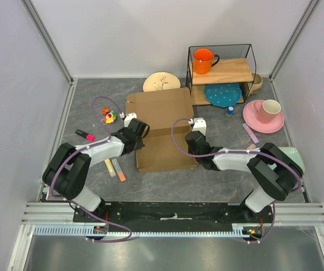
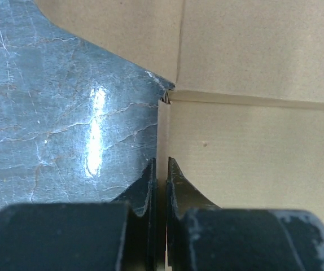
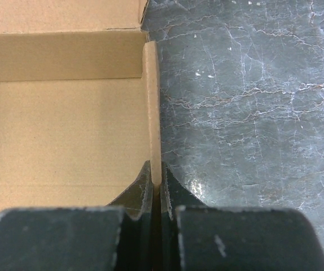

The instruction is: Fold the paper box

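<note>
The paper box (image 1: 161, 131) is plain brown cardboard and lies open mid-table, its lid panel stretched toward the back and its tray part nearer me. My left gripper (image 1: 139, 133) sits at the tray's left edge. In the left wrist view its jaws (image 2: 161, 162) are shut with the thin left edge of the box (image 2: 252, 141) running between them. My right gripper (image 1: 193, 139) is at the tray's right edge. The right wrist view shows it (image 3: 156, 167) shut on the upright right side wall (image 3: 152, 101), with the tray floor (image 3: 60, 135) to its left.
A black wire shelf (image 1: 221, 70) at the back holds an orange mug (image 1: 203, 60) above a teal plate (image 1: 223, 93). A cream plate (image 1: 161, 82), a pink cup on a saucer (image 1: 268, 112), a pink marker (image 1: 84, 135), chalk sticks (image 1: 115, 169) and a small toy (image 1: 109, 116) lie around the box.
</note>
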Controlling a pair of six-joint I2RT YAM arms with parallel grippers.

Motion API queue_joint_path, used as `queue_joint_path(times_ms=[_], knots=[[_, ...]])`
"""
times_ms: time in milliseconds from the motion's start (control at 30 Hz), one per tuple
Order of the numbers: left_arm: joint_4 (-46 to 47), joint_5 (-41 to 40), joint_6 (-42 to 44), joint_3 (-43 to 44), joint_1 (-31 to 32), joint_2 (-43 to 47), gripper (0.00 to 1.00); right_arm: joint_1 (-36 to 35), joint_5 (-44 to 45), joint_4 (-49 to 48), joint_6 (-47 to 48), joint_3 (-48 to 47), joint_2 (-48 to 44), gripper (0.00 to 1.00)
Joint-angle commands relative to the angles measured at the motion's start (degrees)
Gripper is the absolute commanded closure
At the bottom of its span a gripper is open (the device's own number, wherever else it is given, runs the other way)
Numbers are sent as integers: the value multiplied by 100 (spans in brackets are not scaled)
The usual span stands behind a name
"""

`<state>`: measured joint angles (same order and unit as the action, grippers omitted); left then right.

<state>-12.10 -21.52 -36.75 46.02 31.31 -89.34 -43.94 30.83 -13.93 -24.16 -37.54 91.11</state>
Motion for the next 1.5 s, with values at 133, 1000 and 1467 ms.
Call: queue_joint_path(times_ms=[133, 1000, 1467], knots=[[472, -757, -34, -260, 121, 30, 98, -53, 11, 163, -89, 177, 47, 100], [375, -722, -429, -761, 358, 364, 98, -70, -51, 110, -115, 186, 12, 100], [14, -230, -842, -1077, 534, 1323, 30, -79, 11, 154, -97, 151, -41, 100]])
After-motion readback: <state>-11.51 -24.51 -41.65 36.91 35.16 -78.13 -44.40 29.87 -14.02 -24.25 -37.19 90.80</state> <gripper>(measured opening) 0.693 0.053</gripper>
